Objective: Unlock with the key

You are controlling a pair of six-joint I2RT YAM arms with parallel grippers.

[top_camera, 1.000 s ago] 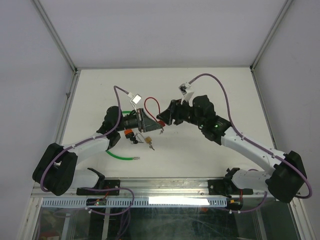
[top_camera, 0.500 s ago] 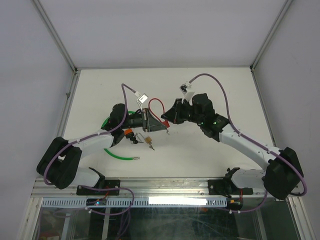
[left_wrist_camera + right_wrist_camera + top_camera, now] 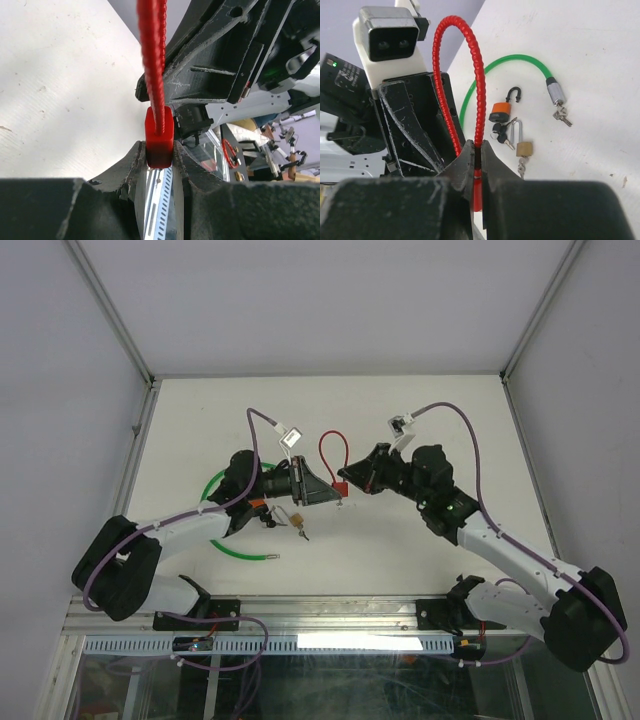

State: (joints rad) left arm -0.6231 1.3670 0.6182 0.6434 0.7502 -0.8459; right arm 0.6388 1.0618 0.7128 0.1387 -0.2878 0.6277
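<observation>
A red cable lock [image 3: 333, 452] is held in the air between both grippers, its ribbed cable looping upward. My left gripper [image 3: 322, 496] is shut on the lock's red block body [image 3: 159, 138], which sits between its fingertips in the left wrist view [image 3: 160, 150]. My right gripper [image 3: 349, 485] faces it from the right and is shut on the cable's lower end [image 3: 479, 150], just above the body. A small pale bit [image 3: 340, 503] hangs under the lock; I cannot tell whether it is the key.
On the table under the left arm lie an orange padlock [image 3: 501, 111] with keys, a brass padlock [image 3: 523, 148] with keys, and a green cable lock [image 3: 520, 64] with keys at its metal end [image 3: 555, 92]. White walls enclose the table.
The right arm has swung to the right and drawn back. The red lock and the left gripper have shifted right with it, and the cable loop now stands more upright.
</observation>
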